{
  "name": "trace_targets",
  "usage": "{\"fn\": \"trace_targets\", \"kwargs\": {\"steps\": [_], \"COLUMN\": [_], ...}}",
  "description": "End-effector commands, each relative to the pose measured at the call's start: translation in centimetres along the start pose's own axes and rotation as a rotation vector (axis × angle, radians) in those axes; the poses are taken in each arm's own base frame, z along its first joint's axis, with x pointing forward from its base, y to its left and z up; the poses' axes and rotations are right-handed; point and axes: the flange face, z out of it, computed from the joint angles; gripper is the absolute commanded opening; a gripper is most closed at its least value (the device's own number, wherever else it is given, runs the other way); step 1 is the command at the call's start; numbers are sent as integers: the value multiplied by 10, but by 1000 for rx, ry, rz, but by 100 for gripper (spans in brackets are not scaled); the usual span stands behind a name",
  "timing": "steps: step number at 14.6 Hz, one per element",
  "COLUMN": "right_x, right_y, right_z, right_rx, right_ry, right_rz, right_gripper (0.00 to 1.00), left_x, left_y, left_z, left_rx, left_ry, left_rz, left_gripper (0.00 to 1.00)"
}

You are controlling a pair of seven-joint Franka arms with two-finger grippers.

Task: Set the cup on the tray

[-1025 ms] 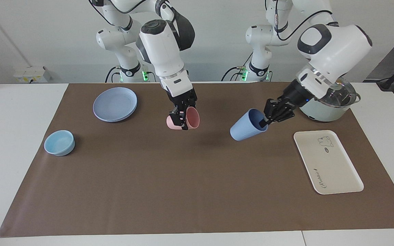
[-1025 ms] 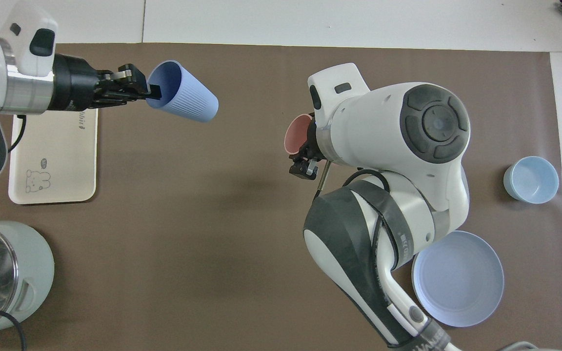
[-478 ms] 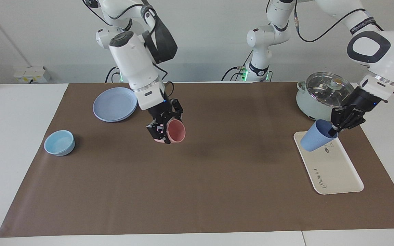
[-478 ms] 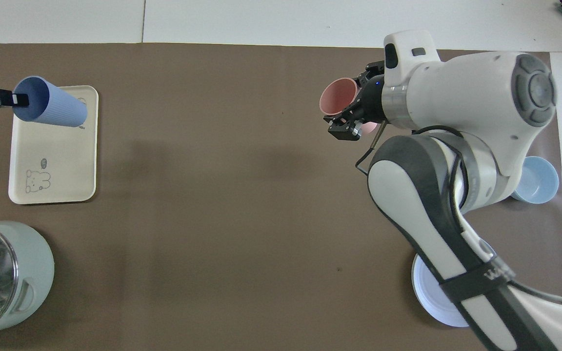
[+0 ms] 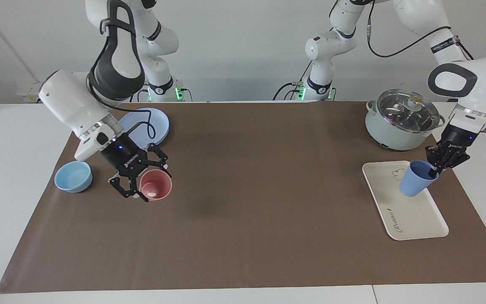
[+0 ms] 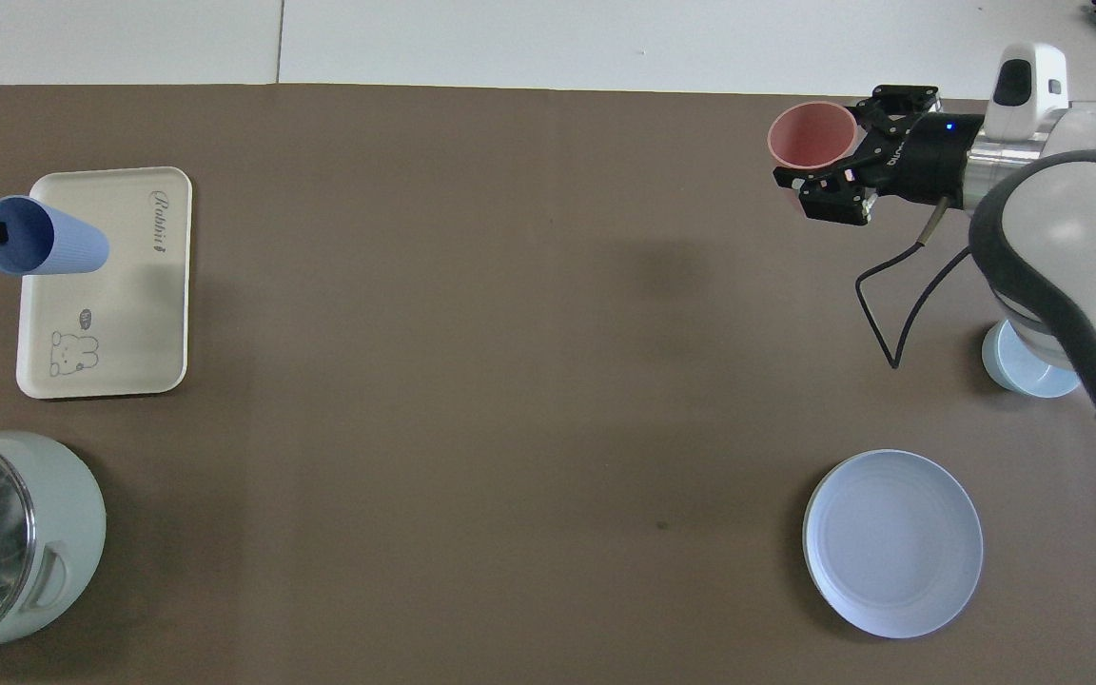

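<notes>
Currently my left gripper (image 5: pixel 433 171) holds the cup (image 5: pixel 415 183) over the tray (image 5: pixel 411 219), one finger inside the rim and one outside, pinching the wall. The cup hangs tilted, mouth up toward my wrist; I cannot tell whether its base touches the tray yet.

Handling notes, as judgement: the cup looks like thin matte plastic, so light and fairly stiff, not fragile. A rim pinch is adequate, though the wall may flex if squeezed hard. The ribbed outside should resist slipping. Being light and tapered, it may topple if released tilted; level it first.

My right gripper (image 5: pixel 135 184) holds a pink tumbler (image 5: pixel 155 185) around its sides above the table (image 5: pixel 243 236), near the light-blue bowl (image 5: pixel 73 176).
</notes>
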Motion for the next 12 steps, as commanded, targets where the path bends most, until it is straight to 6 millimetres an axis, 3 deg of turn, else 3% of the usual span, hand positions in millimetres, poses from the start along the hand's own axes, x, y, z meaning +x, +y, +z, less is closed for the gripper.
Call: {"fn": "trace_targets", "kwargs": {"steps": [1, 3, 5, 7, 9, 11, 12], "right_x": [-51, -72, -98, -143, -156, -185, -193], "right_y": [24, 36, 44, 60, 60, 68, 70], "right_z": [23, 26, 33, 49, 46, 42, 36], "right_rx": [3, -8, 17, 26, 42, 84, 85], "right_ry": [115, 158, 247, 365, 384, 436, 445], "right_rz": [-42, -36, -49, -104, -97, -95, -91], "right_gripper": [0, 0, 0, 0, 0, 0, 0], "left_x": [-15, -25, -32, -37, -38, -39, -37], "left_y": [-10, -19, -24, -28, -29, -32, -32], "left_z": [25, 49, 60, 60, 61, 59, 58], "left_rx": [36, 39, 28, 13, 12, 16, 17], "left_ry": [-9, -26, -50, -72, -74, -73, -70], "left_rz": [14, -4, -18, -32, -38, -43, -44], "left_gripper": [0, 0, 0, 0, 0, 0, 17]}}
